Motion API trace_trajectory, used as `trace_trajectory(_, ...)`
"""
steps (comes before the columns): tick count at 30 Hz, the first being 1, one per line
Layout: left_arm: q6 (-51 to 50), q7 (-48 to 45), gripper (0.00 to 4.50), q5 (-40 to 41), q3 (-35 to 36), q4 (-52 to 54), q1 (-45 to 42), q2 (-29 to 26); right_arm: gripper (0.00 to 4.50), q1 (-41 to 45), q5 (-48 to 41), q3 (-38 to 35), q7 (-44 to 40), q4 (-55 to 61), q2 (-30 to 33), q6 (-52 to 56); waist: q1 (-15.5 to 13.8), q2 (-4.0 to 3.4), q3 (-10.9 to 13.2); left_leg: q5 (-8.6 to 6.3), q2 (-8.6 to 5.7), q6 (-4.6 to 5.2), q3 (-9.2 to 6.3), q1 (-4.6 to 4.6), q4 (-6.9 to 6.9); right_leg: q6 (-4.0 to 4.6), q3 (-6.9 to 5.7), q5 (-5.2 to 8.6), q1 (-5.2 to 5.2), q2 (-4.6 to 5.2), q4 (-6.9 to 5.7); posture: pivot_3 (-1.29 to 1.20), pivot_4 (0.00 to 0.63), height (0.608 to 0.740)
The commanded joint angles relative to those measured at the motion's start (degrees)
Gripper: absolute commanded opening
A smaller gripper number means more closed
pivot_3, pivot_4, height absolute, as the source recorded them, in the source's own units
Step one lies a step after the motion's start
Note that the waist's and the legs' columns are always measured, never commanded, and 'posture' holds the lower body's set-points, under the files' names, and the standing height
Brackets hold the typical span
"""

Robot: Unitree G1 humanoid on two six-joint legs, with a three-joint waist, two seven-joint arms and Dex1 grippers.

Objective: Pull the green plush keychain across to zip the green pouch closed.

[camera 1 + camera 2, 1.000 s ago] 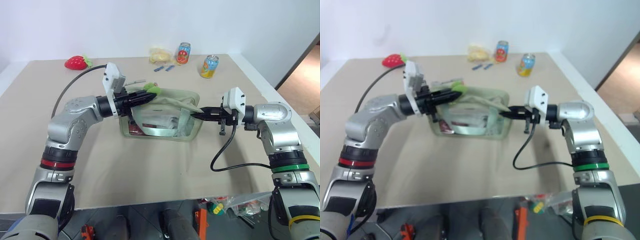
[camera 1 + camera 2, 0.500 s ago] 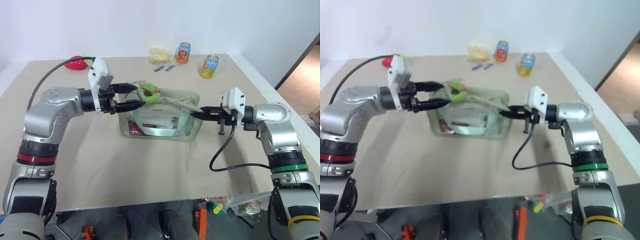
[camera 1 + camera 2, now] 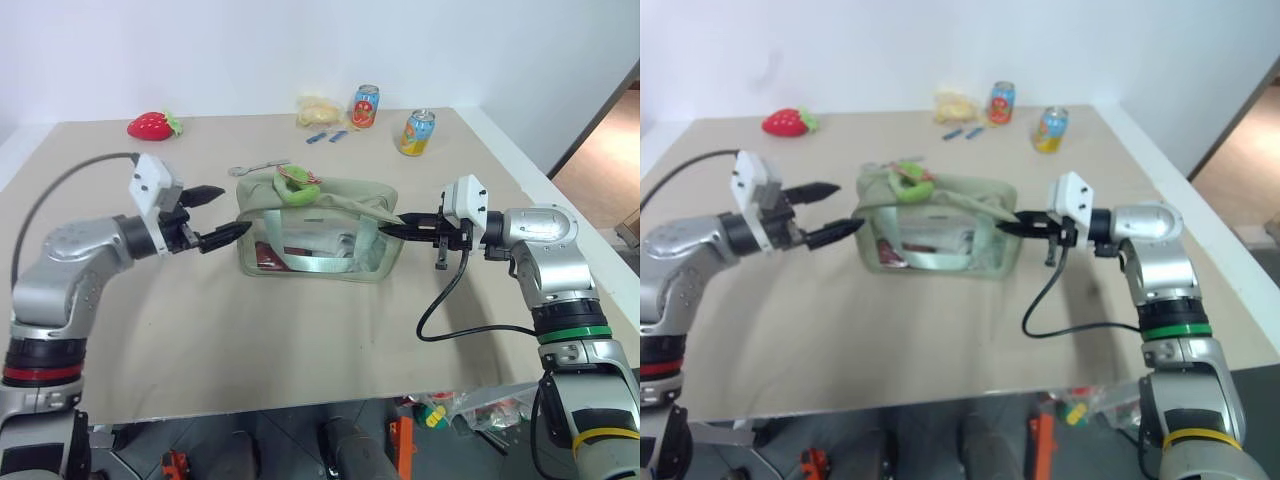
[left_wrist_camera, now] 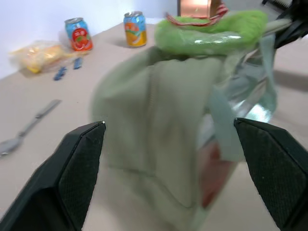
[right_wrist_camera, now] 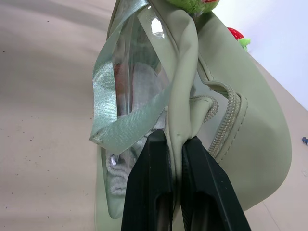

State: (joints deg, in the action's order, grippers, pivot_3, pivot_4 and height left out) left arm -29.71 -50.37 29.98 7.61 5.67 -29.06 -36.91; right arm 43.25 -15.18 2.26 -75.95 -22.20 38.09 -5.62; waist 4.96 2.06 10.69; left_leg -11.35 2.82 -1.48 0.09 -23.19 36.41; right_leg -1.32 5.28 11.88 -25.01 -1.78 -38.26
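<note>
Fuzzy lime green plush keychain (image 3: 297,184)

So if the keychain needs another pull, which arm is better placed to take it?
Left. The left gripper is open and free beside the green pouch, at the end where the green plush keychain sits. The right gripper is shut on the pouch's far end, bracing it.

strawberry toy (image 3: 152,124), 2 cans (image 3: 367,105), spoon (image 3: 256,168)
</note>
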Motion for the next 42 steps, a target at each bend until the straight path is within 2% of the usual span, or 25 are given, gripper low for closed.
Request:
trace_trajectory(1, 1.4, 1.2, 3.14, 0.2, 0.7, 0.9, -0.3, 1.2, 0.00, 0.6, 0.3, 0.7, -0.6, 1.1, -0.3, 0.1, 0.0, 0.00, 0.0, 0.00, 0.01, 0.00, 0.00, 0.00, 0.00, 0.01, 0.00, -0.01, -0.01, -0.02, 0.00, 0.00, 0.150, 0.740)
trace_trajectory(2, 1.8, 1.3, 2.62, 0.0, 0.6, 0.3, -0.5, 1.6, 0.00, 0.6, 0.2, 0.7, -0.6, 1.2, -0.3, 0.3, 0.0, 0.00, 0.0, 0.00, 0.01, 0.00, -0.01, 0.02, 0.00, 0.02, 0.00, -0.02, -0.01, -0.04, -0.01, 0.00, 0.150, 0.740)
trace_trajectory(5, 4.2, 1.8, 1.69, -1.2, 0.1, -2.3, -1.6, 3.2, 0.00, 0.4, -0.3, 0.5, -0.7, 2.4, -0.2, 1.5, 0.0, 0.00, 0.0, 0.00, 0.02, 0.00, -0.02, 0.04, 0.00, 0.02, 0.00, -0.02, 0.02, -0.04, -0.01, 0.00, 0.150, 0.740)
trace_trajectory(6, 4.8, 1.8, 1.24, -1.4, 0.1, -2.8, -1.8, 3.5, 0.00, 0.4, -0.5, 0.4, -0.8, 2.7, -0.1, 2.0, 0.0, 0.00, 0.0, 0.00, 0.01, 0.00, 0.02, 0.05, 0.00, 0.01, 0.05, -0.03, 0.01, -0.04, -0.01, 0.00, 0.150, 0.740)
trace_trajectory(7, 4.6, 1.8, 0.91, -1.0, 0.2, -3.1, -2.2, 3.8, 0.57, 0.1, -0.9, 0.3, -0.9, 3.4, 0.2, 2.8, 0.0, 0.00, 0.0, 0.00, 0.01, 0.00, 0.03, 0.05, 0.00, 0.00, 0.07, -0.03, 0.00, -0.04, -0.01, 0.00, 0.150, 0.740)
trace_trajectory(9, 4.9, 1.1, 0.40, -1.5, -0.4, -3.8, -2.5, 3.8, 0.90, -0.4, -2.5, 0.2, -1.5, 5.7, 1.1, 8.1, 0.0, 0.00, 0.0, 0.00, 0.01, 0.00, 0.03, 0.03, 0.00, 0.00, 0.07, -0.03, 0.00, -0.04, -0.01, 0.00, 0.150, 0.740)
trace_trajectory(10, 5.0, 0.9, 0.05, -1.6, -0.7, -4.1, -2.6, 3.9, 1.26, -0.7, -2.7, 0.0, -1.7, 6.6, 1.3, 8.9, 0.0, 0.00, 0.0, 0.00, 0.01, 0.00, 0.02, 0.01, 0.00, 0.00, 0.06, -0.04, -0.01, -0.04, -0.01, 0.00, 0.150, 0.740)
trace_trajectory(12, 5.1, 0.7, 0.00, -1.6, -0.9, -4.6, -2.8, 4.2, 2.12, -1.2, -3.1, -0.7, -1.3, 9.2, 1.8, 10.6, 0.0, 0.00, 0.0, 0.00, 0.00, 0.00, 0.02, -0.02, -0.01, 0.00, 0.07, -0.03, -0.02, -0.03, 0.00, 0.00, 0.150, 0.740)
trace_trajectory(16, 4.5, 0.3, 0.00, -1.1, -1.3, -4.3, -3.2, 4.6, 3.48, -0.8, -4.2, -1.9, -0.2, 16.3, 3.6, 14.7, -0.1, -0.01, 0.0, 0.00, -0.04, 0.00, 0.03, -0.09, -0.01, 0.00, 0.08, -0.03, -0.07, 0.00, 0.01, 0.00, 0.150, 0.740)
trace_trajectory(19, 3.6, 0.3, 0.00, -0.5, -1.5, -3.1, -2.9, 4.5, 4.44, 3.3, -7.1, -2.2, 2.4, 23.5, 4.2, 23.0, -0.2, -0.02, 0.0, 0.00, -0.05, 0.00, 0.03, -0.12, -0.01, -0.01, 0.09, -0.03, -0.10, 0.01, 0.00, 0.00, 0.150, 0.740)
trace_trajectory(24, 0.7, 0.5, 0.00, 1.4, -1.0, -0.2, -2.5, 4.4, 4.48, 11.7, -5.2, 0.6, 9.0, 24.9, 0.0, 27.2, -0.3, 0.00, 0.0, 0.00, -0.03, 0.00, 0.02, -0.10, -0.02, -0.02, 0.08, -0.04, -0.14, -0.02, -0.02, 0.00, 0.150, 0.740)
trace_trajectory(28, -1.9, 1.7, 0.00, 2.8, -1.1, 2.7, -2.1, 4.9, 4.48, 16.6, 2.4, 6.4, 12.2, 17.9, -6.5, 17.8, -0.5, 0.04, 0.0, 0.00, -0.02, 0.00, 0.01, -0.12, -0.01, 0.01, 0.03, -0.02, -0.12, 0.01, 0.02, 0.00, 0.150, 0.740)
trace_trajectory(37, -4.1, 5.8, 0.00, 2.5, -1.8, 5.4, -2.4, 7.1, 4.48, 17.1, 4.7, 10.0, 12.0, 13.5, -11.3, 14.5, -1.1, 0.04, 0.0, -0.02, -0.14, -0.02, -0.01, -0.52, -0.01, -0.08, -0.02, 0.03, -0.29, 0.24, 0.12, 0.00, 0.150, 0.740)
trace_trajectory(38, -4.0, 5.9, 0.00, 2.3, -1.9, 5.5, -2.2, 7.0, 3.94, 17.1, 4.6, 9.8, 12.1, 13.4, -11.4, 14.9, -1.1, 0.04, 0.0, -0.02, -0.15, -0.02, -0.03, -0.53, -0.01, -0.08, -0.04, 0.03, -0.29, 0.25, 0.12, 0.00, 0.150, 0.740)
trace_trajectory(42, -4.0, 6.2, 0.00, 2.2, -2.1, 5.8, -1.6, 6.7, 2.68, 16.9, 5.2, 9.6, 11.9, 12.3, -10.5, 14.6, -1.2, 0.04, 0.0, -0.02, -0.16, -0.02, -0.10, -0.55, 0.04, -0.07, -0.13, 0.02, -0.28, 0.26, 0.11, 0.00, 0.150, 0.740)
